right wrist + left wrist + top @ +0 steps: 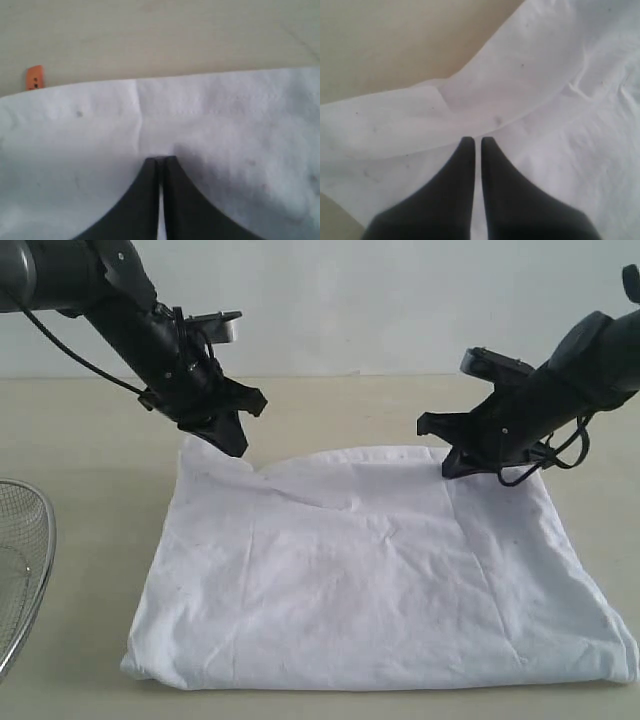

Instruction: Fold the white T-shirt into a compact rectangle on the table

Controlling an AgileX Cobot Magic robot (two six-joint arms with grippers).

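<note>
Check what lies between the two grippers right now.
Only the white T-shirt: its wrinkled far edge runs from the left gripper to the right gripper, with bare table behind it. The exterior view shows this.

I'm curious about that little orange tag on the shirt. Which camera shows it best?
The right wrist view: the orange tag pokes out past the white T-shirt's edge onto the table. The exterior and left wrist views show none of it.

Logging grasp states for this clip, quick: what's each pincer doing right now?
Left pincer: closed, pinching the white T-shirt at a far corner.
Right pincer: closed, pinching its far edge.
</note>
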